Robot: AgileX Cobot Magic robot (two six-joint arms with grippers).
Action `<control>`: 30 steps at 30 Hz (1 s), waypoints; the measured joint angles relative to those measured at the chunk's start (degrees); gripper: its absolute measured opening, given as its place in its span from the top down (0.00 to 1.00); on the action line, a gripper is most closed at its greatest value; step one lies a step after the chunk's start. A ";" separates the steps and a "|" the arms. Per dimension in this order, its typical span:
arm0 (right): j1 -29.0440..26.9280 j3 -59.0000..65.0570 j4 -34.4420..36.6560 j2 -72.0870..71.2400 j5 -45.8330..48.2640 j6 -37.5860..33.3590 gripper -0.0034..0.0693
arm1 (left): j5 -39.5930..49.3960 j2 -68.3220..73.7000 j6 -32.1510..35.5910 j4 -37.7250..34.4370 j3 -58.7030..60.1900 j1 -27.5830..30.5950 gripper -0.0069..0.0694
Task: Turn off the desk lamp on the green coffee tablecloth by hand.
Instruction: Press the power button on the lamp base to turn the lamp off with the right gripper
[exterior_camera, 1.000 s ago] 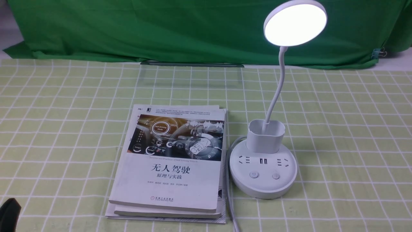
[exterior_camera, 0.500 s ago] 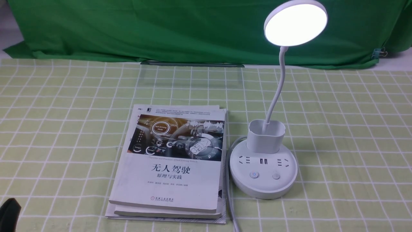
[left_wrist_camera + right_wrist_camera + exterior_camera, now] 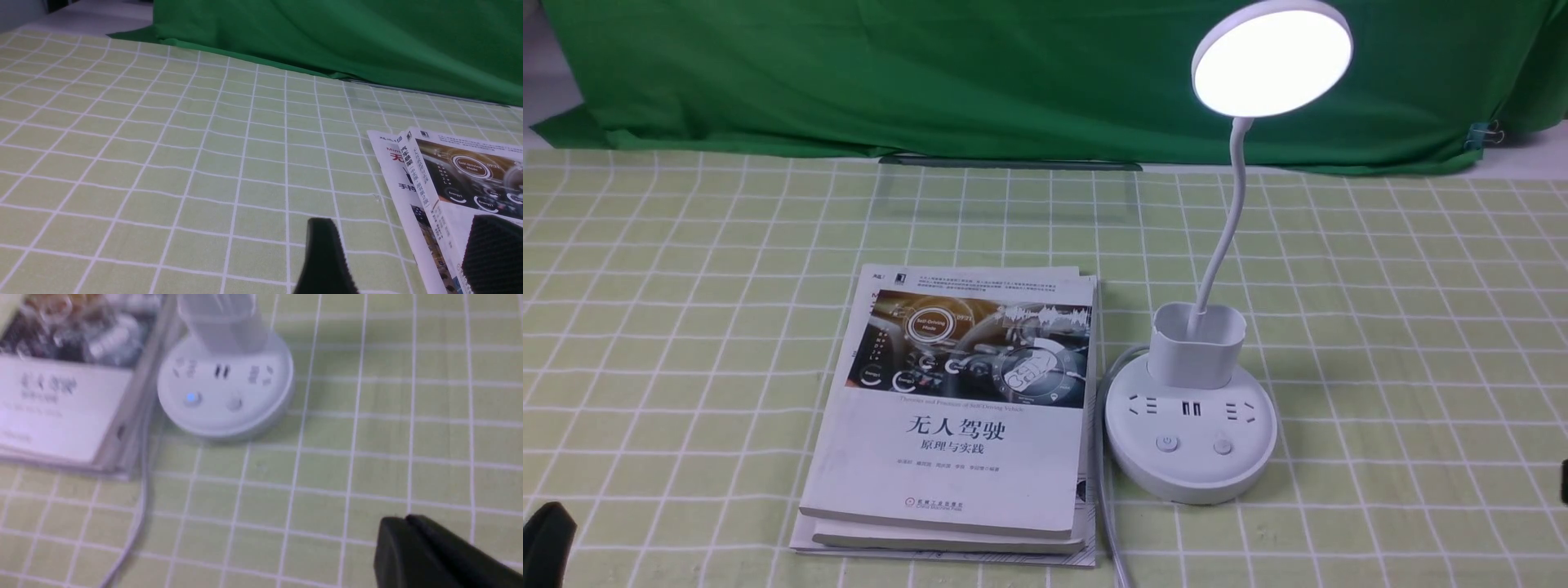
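At the far left, near the robot, the left pincer (image 3: 405, 225) stood released, its jaws apart with nothing between them. Next came the stack of books and papers (image 3: 947, 457), lying flat on the green coffee tablecloth (image 3: 686, 327). A grey cord (image 3: 1104, 490) ran between the stack and the lamp, close to both.

The desk lamp (image 3: 1192, 474) stood upright on the cloth, just right of the books, its disc head (image 3: 1272, 61) lit. Its broad round base looked steady and probably fairly heavy, though it might slide on the cloth under a sideways push. The thin neck (image 3: 1235, 196) seemed bendable and easily knocked askew, and the cup-shaped holder (image 3: 1196, 359) was stiff plastic. No grasp seemed needed: a straight, gentle press from above on a small button would suit it better. The power button (image 3: 1167, 443), glowing blue in the right wrist view, looked the likely one; the other button (image 3: 1223, 447) sat close by, so a careless press could miss.

At the far right, the right pincer (image 3: 402, 520) was clenched on nothing, its tips together, well apart from the lamp.
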 joint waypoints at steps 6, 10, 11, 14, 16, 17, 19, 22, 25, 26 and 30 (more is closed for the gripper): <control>3.75 -7.84 -0.45 20.78 3.24 -2.75 0.88 | 0.00 0.00 0.00 0.00 0.00 0.00 0.37; 9.14 -12.55 -0.97 31.58 2.39 -3.26 0.88 | 0.00 0.00 0.00 0.00 0.00 0.00 0.37; 10.45 -13.92 -1.27 33.95 1.72 -3.26 0.88 | 0.00 0.00 0.00 0.00 0.00 0.00 0.37; 12.78 -17.87 -1.40 40.05 -0.05 -3.26 0.89 | 0.00 0.00 0.00 0.00 0.00 0.00 0.37; 13.16 -19.91 -1.40 44.00 -0.54 -3.82 0.89 | 0.00 0.00 0.00 0.00 0.00 0.00 0.37; 13.15 -20.26 -1.35 44.37 -0.55 -3.92 0.89 | 0.00 0.00 0.00 0.00 0.00 0.00 0.37; 13.24 -21.64 -1.05 47.39 -1.02 -4.31 0.89 | 0.00 0.00 0.00 0.00 0.00 0.00 0.37; 13.26 -23.92 -0.78 51.90 -1.47 -4.60 0.89 | 0.00 0.00 0.00 0.00 0.00 0.00 0.37; 13.65 -25.38 -0.46 54.06 -2.43 -4.86 0.89 | 0.00 0.00 0.00 0.00 0.00 0.00 0.37; 13.71 -25.78 -0.33 54.54 -2.48 -5.09 0.89 | 0.00 0.00 0.00 0.00 0.00 0.00 0.37; 13.94 -28.07 0.33 56.90 -2.60 -5.71 0.89 | 0.00 0.00 0.00 0.00 0.00 0.00 0.37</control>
